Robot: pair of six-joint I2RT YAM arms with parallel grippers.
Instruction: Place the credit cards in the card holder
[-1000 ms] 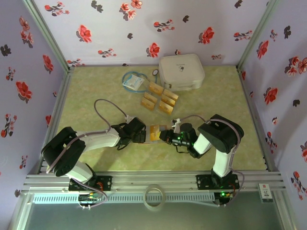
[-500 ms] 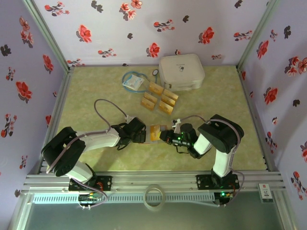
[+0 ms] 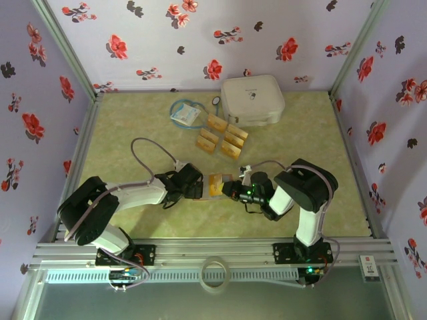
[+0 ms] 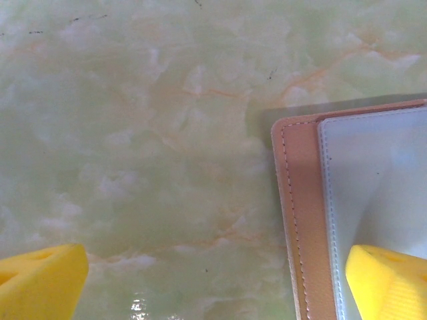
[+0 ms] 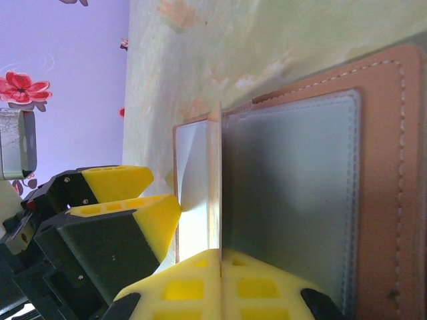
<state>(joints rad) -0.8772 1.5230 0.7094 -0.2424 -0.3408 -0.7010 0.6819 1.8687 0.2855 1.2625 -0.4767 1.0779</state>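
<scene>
The card holder [image 5: 383, 167] lies open on the table, reddish-brown outside and grey-blue inside, between the two grippers [image 3: 214, 189]. My right gripper [image 5: 221, 257] is shut on a credit card [image 5: 215, 173] that is held nearly flat over the holder's inside. My left gripper [image 4: 213, 287] is open, with one yellow fingertip [image 4: 390, 280] on the holder's grey-blue lining and the other on bare table beside the holder's leather edge [image 4: 303, 220]. Several more golden-tan credit cards [image 3: 222, 137] lie farther back on the table.
A large white rounded case [image 3: 252, 99] stands at the back, right of centre. A blue-white packet [image 3: 185, 114] with a looped cord lies left of the loose cards. Floral walls close in the table on three sides.
</scene>
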